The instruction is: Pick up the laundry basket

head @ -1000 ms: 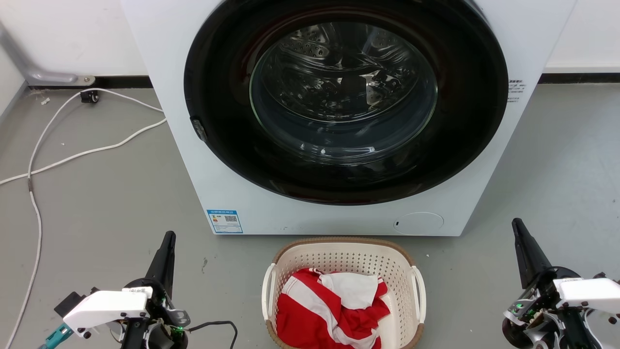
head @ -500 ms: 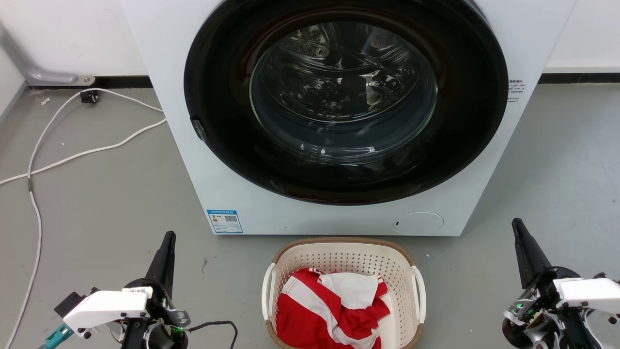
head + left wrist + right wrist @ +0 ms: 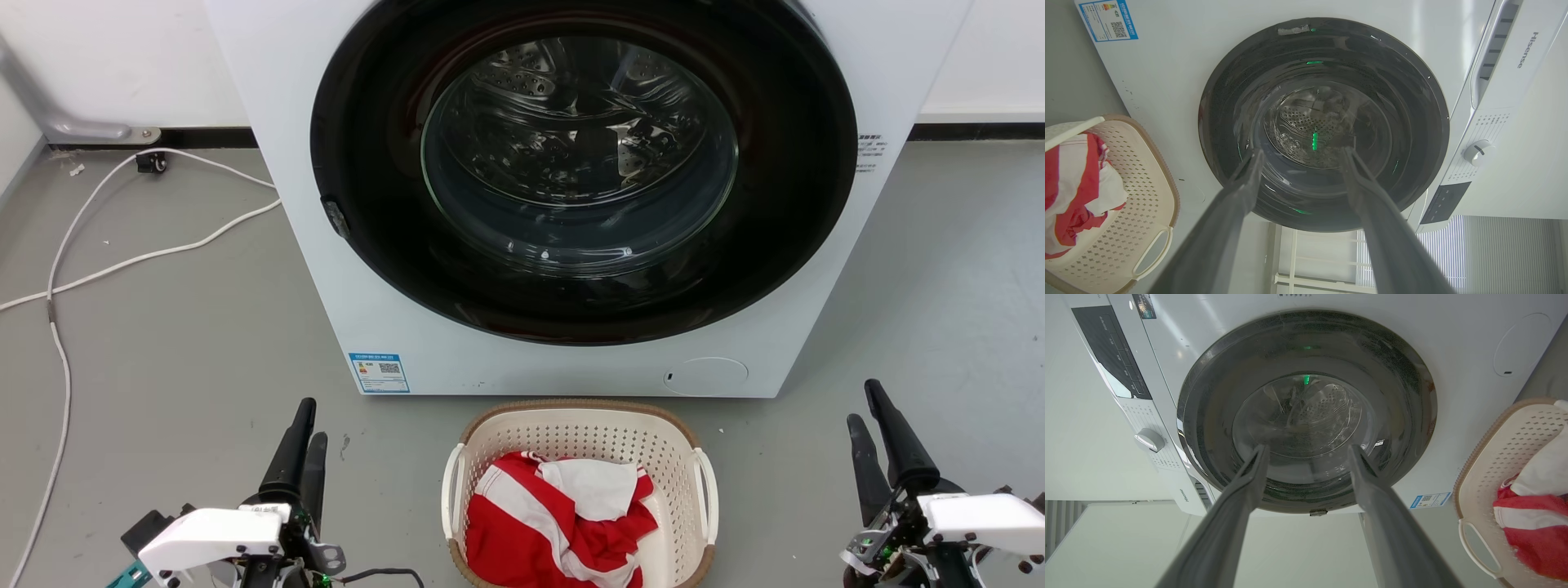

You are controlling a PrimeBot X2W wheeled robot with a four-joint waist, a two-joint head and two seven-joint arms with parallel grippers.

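Note:
The laundry basket [image 3: 571, 431] stands on the floor just in front of the washing machine, cream with a brown rim and white side handles. Red and white striped cloth [image 3: 555, 523] lies in it. My left gripper [image 3: 313, 420] hovers to the basket's left, open and empty, fingers pointing toward the machine. Over on the other side my right gripper [image 3: 862, 402] is likewise open and empty, well clear of the basket. The left wrist view has the basket [image 3: 1143, 192] at its left edge beyond my left gripper [image 3: 1300, 153]. The right wrist view has the basket [image 3: 1498, 457] at its right edge beside my right gripper [image 3: 1308, 448].
A white front-loading washing machine [image 3: 392, 327] with a shut dark round door [image 3: 580, 171] stands right behind the basket. A white cable [image 3: 122, 261] trails over the grey floor at the left. Bare floor lies on both sides of the basket.
Both grippers have opened, so each gripper now shows two separate fingers instead of one. The left gripper has shifted right toward the basket and both sit a little lower. The basket has not moved.

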